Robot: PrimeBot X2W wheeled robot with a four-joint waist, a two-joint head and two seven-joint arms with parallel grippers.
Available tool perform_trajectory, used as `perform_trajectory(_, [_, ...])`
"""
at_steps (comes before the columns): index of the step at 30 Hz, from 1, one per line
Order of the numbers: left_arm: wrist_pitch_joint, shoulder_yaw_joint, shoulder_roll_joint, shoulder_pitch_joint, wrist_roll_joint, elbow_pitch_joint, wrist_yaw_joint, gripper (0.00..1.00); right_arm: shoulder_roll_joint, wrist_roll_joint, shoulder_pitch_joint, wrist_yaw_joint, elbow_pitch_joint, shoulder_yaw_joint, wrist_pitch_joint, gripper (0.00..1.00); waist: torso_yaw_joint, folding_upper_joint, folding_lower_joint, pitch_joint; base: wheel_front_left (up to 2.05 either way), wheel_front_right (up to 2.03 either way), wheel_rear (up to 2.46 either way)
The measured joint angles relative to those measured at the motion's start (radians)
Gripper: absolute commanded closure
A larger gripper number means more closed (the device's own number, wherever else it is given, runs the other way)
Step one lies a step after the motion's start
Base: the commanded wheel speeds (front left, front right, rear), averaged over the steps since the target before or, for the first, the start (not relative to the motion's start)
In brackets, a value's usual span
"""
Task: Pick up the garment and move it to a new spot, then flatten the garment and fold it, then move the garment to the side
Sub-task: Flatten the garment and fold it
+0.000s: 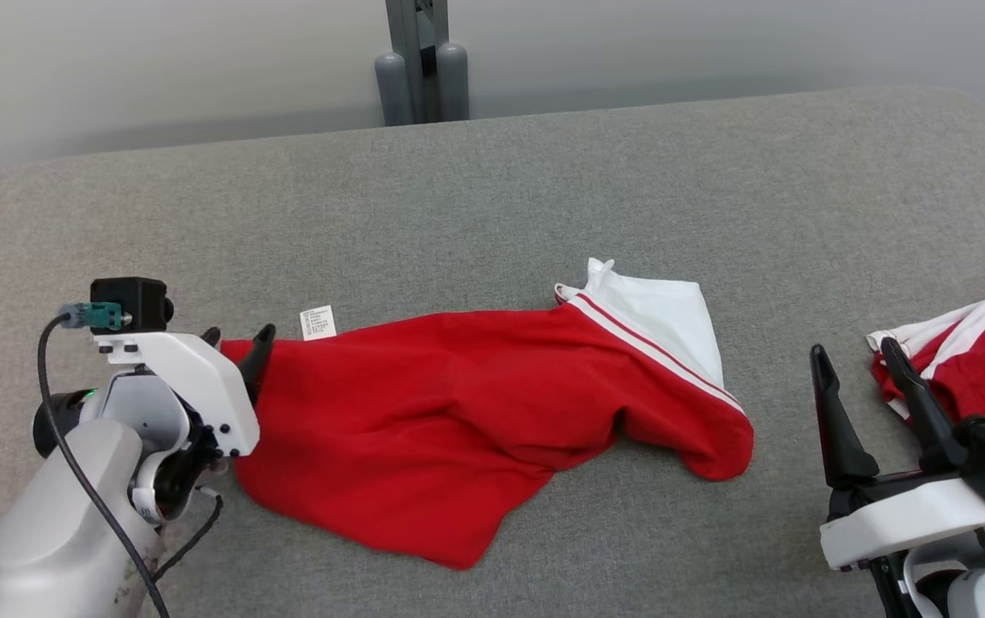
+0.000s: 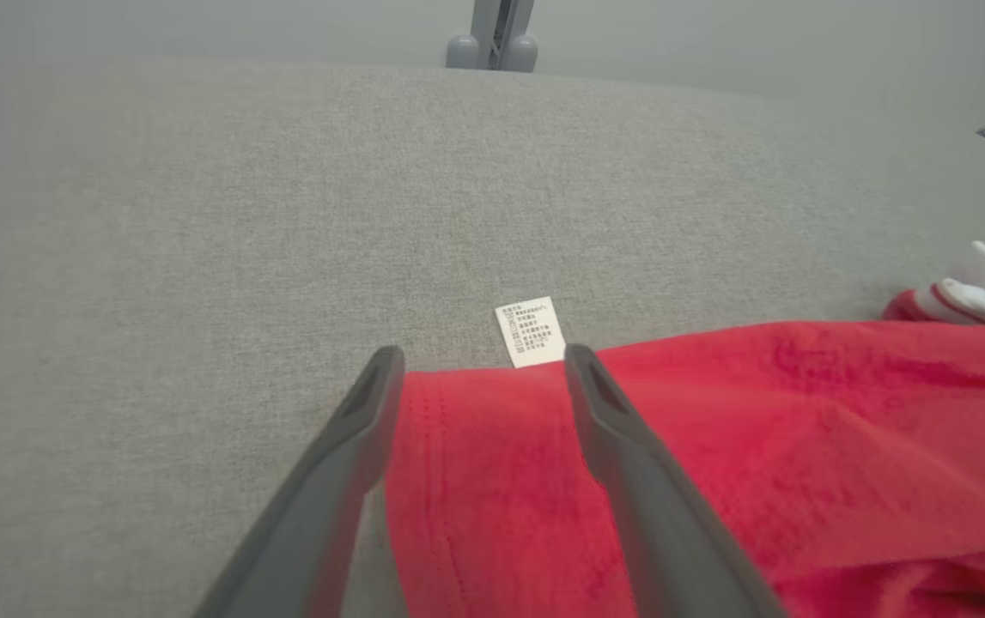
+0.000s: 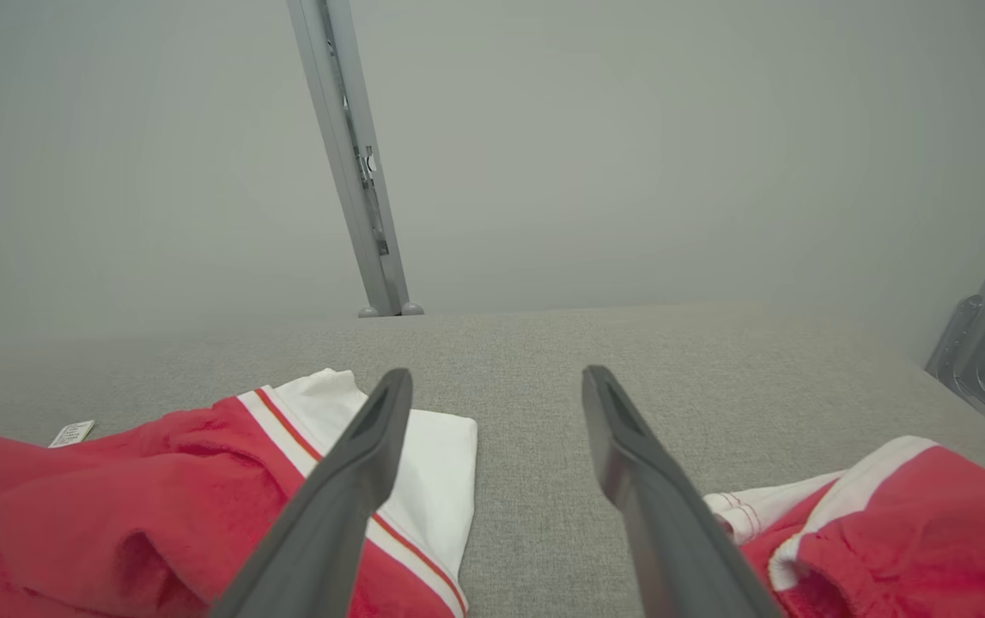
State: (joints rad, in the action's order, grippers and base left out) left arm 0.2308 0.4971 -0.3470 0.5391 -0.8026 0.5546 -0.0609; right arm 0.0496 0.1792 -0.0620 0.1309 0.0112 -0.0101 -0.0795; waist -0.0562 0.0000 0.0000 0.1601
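My left fingers [image 1: 240,335] stand apart astride the garment's [image 1: 458,412] left corner, one at the hem's edge and one over the red cloth, with nothing pinched yet. My right fingers [image 1: 853,348] are apart too and hold nothing. They hang between the garment and a second one [image 1: 973,360] of the same red and white at the right edge.

The garment lies rumpled across the middle of the surface [image 1: 492,197], its white sleeve [image 1: 672,318] turned up at the right end and its label [image 1: 318,323] poking out just beside my left fingers. I judge this to be the taking-hold step, either to lift the garment or to pull it flat (I can't tell which). Next I should close on that corner, catching the hem alone and not the layer beneath.

The surface is grey woven fabric with rounded corners. Behind it are a pale bare wall [image 1: 157,69] and a grey metal post [image 1: 421,60].
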Motion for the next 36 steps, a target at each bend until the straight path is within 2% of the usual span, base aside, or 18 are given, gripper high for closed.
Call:
perform_trajectory(1, [0.040,-0.003,0.004,0.049,-0.018,0.105,0.021,0.14,0.000,0.005,-0.011,0.000,0.009,-0.001,-0.009,0.00,-0.008,0.0000,0.0000,0.018,0.00,0.00,0.00])
perform_trajectory(3, [0.051,-0.005,0.004,0.070,-0.020,0.151,0.026,0.20,0.000,0.006,-0.015,0.000,0.012,-0.001,-0.012,0.00,-0.010,0.0000,0.0000,0.025,0.00,0.00,0.00])
perform_trajectory(4, [0.061,-0.007,0.009,0.088,-0.034,0.191,0.043,0.25,0.000,0.009,-0.024,0.000,0.016,0.004,-0.016,0.00,-0.011,0.0000,0.0000,0.033,0.00,0.00,0.00])
perform_trajectory(5, [0.069,-0.005,0.014,0.095,-0.037,0.210,0.050,0.40,0.000,0.013,-0.029,0.000,0.019,0.007,-0.019,0.00,-0.012,0.0000,0.0000,0.037,0.00,0.00,0.00])
perform_trajectory(6, [0.072,-0.005,0.020,0.101,-0.044,0.228,0.059,0.51,0.000,0.014,-0.033,0.000,0.023,0.011,-0.021,0.00,-0.014,0.0000,0.0000,0.040,0.00,0.00,0.00])
perform_trajectory(7, [0.079,-0.006,0.025,0.105,-0.052,0.246,0.065,0.69,0.000,0.016,-0.035,0.000,0.026,0.015,-0.023,0.00,-0.015,0.0000,0.0000,0.042,0.00,0.00,0.00])
perform_trajectory(8, [0.084,-0.004,0.030,0.110,-0.054,0.261,0.073,0.93,0.000,0.018,-0.037,0.000,0.029,0.016,-0.024,0.00,-0.016,0.0000,0.0000,0.045,0.00,0.00,0.00])
perform_trajectory(9, [0.087,-0.002,0.034,0.115,-0.057,0.278,0.082,1.00,0.000,0.026,-0.039,0.000,0.032,0.018,-0.024,0.00,-0.018,0.0000,0.0000,0.047,0.00,0.00,0.00])
perform_trajectory(12, [0.079,0.004,0.041,0.132,-0.058,0.312,0.106,1.00,0.000,0.032,-0.046,0.000,0.038,0.017,-0.033,0.00,-0.022,0.0000,0.0000,0.053,0.00,0.00,0.00])
perform_trajectory(16, [0.003,0.014,0.039,0.155,-0.030,0.317,0.120,1.00,0.000,0.040,-0.046,0.000,0.043,0.006,-0.038,0.00,-0.018,0.0000,0.0000,0.055,0.00,0.00,0.00])
perform_trajectory(17, [-0.117,0.036,0.022,0.107,0.010,0.212,0.133,1.00,0.000,0.040,-0.036,0.000,0.043,-0.014,-0.043,0.00,0.006,0.0000,0.0000,0.046,0.00,0.00,0.00])
perform_trajectory(19, [-0.151,0.055,0.019,0.041,0.028,0.149,0.129,1.00,0.000,0.040,-0.029,0.000,0.041,-0.020,-0.043,0.00,0.018,0.0000,0.0000,0.042,0.00,0.00,0.00])
perform_trajectory(23, [-0.193,0.084,0.006,-0.111,0.051,0.001,0.092,1.00,0.000,0.038,-0.026,0.000,0.032,-0.029,-0.034,0.00,0.046,0.0000,0.0000,0.039,0.00,0.00,0.00])
perform_trajectory(29, [-0.187,0.121,-0.024,-0.278,0.067,-0.189,0.022,1.00,0.000,0.022,-0.026,0.000,0.012,-0.037,-0.016,0.00,0.090,0.0000,0.0000,0.041,0.00,0.00,0.00])
perform_trajectory(36, [-0.196,0.101,-0.044,-0.372,0.065,-0.274,-0.060,1.00,-0.001,0.016,-0.030,0.000,0.003,-0.031,-0.001,0.00,0.105,0.0000,0.0000,0.040,0.00,0.00,0.00])
